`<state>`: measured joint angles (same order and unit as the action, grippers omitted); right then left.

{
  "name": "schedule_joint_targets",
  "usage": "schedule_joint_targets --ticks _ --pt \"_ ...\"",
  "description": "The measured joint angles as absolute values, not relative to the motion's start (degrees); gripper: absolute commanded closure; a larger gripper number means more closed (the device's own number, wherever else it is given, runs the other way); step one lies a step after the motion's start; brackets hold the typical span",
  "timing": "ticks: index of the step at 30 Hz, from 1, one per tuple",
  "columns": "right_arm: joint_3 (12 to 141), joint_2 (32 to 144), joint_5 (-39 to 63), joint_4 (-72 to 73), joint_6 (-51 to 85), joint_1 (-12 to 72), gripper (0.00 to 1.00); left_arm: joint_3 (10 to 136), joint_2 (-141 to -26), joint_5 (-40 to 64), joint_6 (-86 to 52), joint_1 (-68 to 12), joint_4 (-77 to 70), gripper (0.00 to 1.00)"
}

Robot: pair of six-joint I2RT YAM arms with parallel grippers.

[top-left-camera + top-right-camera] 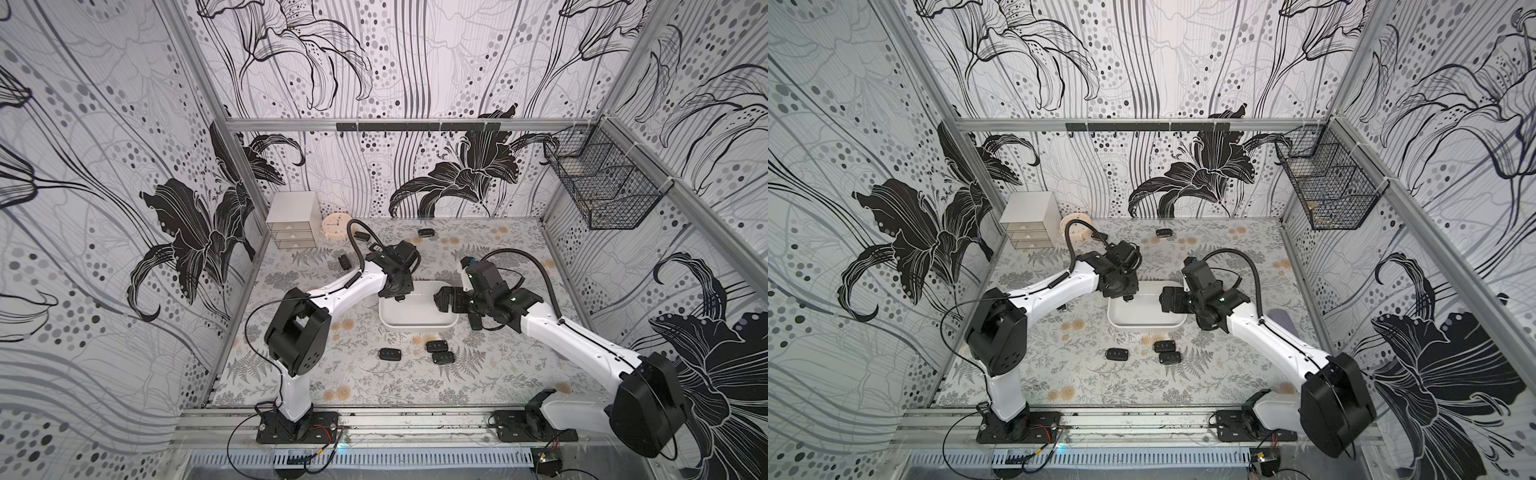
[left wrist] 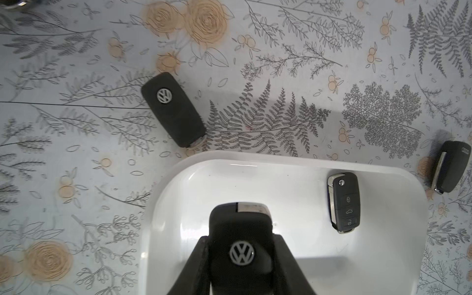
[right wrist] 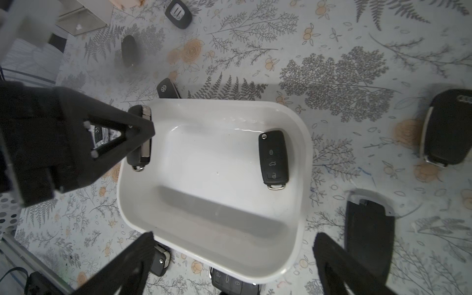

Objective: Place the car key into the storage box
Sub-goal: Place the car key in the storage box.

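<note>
**Grip.** My left gripper (image 2: pixel 241 238) was closed on the car key (image 2: pixel 238 222). The jaws pinched its two long sides, with the badge facing the wrist camera and the metal end pointing away from the palm.

**Position of the key.** It hung over the storage box (image 2: pixel 281 156), inside the rim at one short end. From the right wrist it (image 3: pixel 140 138) appeared close against that end wall. I could not tell whether it touched the box floor.

**Other hand.** My right gripper (image 3: pixel 234 236) stood wide open and held nothing, hovering above the box from the opposite end.

**Contents of the box.** One flip key (image 2: pixel 344 201) lay flat on the floor beside the long wall, buttons up.

**Outside the box.**
- A badge-up key (image 2: pixel 173 109) lay on the table (image 2: pixel 76 158) just beside one corner of the box.
- An Audi key (image 2: pixel 452 166) lay near another corner.
- In a top view, three more keys (image 1: pixel 436 345) lay nearer the arm bases and a further key (image 1: pixel 426 232) lay by the back wall.

**Assessment.** I judged the carry still under way and the release not yet made. What was left for this key was to finish the carry, lower it, open the left jaws and lift clear. If every loose key is meant to go in, most of the job was outstanding.
</note>
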<state>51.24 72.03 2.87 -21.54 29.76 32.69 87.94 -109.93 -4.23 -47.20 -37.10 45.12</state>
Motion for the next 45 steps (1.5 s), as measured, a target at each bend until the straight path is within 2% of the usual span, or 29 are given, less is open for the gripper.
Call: schedule_joint_targets --ticks 14,29,33,37,45 --pt "46.76 64.58 -0.32 -25.52 31.07 31.46 0.00 99.29 -124.62 -1.08 -48.21 -40.51 42.87 0.79" --pt "46.59 63.99 -0.73 -26.15 31.94 31.18 0.00 101.06 -127.48 1.13 -48.27 -42.11 41.67 0.77" --pt "46.59 63.99 -0.73 -26.15 31.94 31.18 0.00 101.41 -128.33 1.61 -48.27 -42.46 41.17 0.74" --pt "46.57 63.99 -0.73 -26.17 31.92 31.18 0.00 101.41 -128.62 1.61 -48.25 -42.46 41.17 0.59" --pt "46.26 63.96 -0.73 -26.15 31.94 31.18 0.00 101.41 -128.62 1.58 -48.27 -42.46 41.12 0.58"
